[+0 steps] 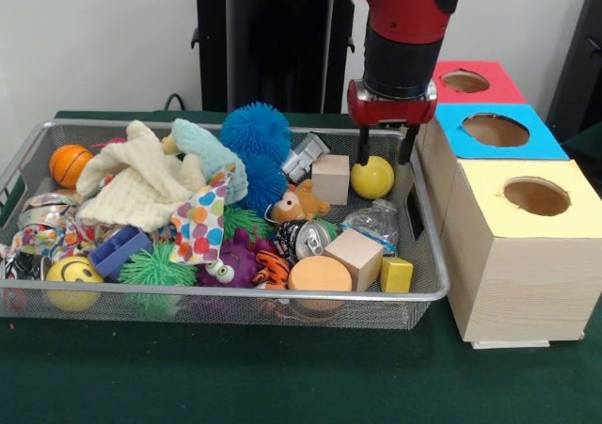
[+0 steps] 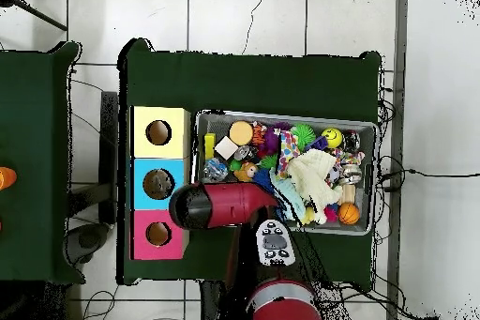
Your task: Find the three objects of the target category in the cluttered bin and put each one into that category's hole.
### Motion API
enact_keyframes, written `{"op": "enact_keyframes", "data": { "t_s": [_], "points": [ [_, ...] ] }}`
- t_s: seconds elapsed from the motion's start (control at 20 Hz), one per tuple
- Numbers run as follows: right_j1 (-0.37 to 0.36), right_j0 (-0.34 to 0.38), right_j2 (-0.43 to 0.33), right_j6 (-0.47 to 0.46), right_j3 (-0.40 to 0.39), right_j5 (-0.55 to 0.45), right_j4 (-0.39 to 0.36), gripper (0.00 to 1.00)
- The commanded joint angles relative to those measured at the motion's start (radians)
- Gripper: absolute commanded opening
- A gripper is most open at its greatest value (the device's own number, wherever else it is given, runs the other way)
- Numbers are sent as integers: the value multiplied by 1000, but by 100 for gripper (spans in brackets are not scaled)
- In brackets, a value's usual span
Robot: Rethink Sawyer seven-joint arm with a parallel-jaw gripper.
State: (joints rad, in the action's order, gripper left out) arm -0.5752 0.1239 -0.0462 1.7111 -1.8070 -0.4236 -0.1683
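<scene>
The cluttered bin (image 1: pixel 235 295) is a wide wire-mesh tray on the green table, full of toys; it also shows in the overhead view (image 2: pixel 281 115). My gripper (image 1: pixel 386 153) hangs open and empty at the bin's far right corner. Its fingers (image 1: pixel 363 148) stand just above a yellow ball (image 1: pixel 372 177). Three wooden boxes stand in a row beside the bin, with a red-topped hole (image 1: pixel 466 81), a blue-topped hole (image 1: pixel 496 130) and a yellow-topped hole (image 1: pixel 536 196). In the overhead view the arm (image 2: pixel 220 205) hides the gripper.
The bin holds two wooden cubes (image 1: pixel 330 179) (image 1: pixel 356 258), a yellow block (image 1: pixel 396 274), an orange disc (image 1: pixel 319 275), a can (image 1: pixel 306 239), a crushed bottle (image 1: pixel 376 224), blue spiky balls (image 1: pixel 256 133), a cream cloth (image 1: pixel 141 184), a small basketball (image 1: pixel 70 164) and a smiley ball (image 1: pixel 73 275).
</scene>
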Motion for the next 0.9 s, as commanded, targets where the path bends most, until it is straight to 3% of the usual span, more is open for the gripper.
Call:
{"op": "enact_keyframes", "data": {
  "t_s": [0.05, 0.2, 0.3, 0.5, 0.9],
  "points": [
    [44, 78, -4, 89, -1, -13, -9, 100],
    [16, 117, -6, 19, 37, -83, -32, 100],
    [44, 129, -18, 16, 52, -67, -35, 100],
    [222, 108, -56, 115, 74, 126, -8, 100],
    [405, -12, 2, 231, 152, 304, 45, 100]
  ]
}}
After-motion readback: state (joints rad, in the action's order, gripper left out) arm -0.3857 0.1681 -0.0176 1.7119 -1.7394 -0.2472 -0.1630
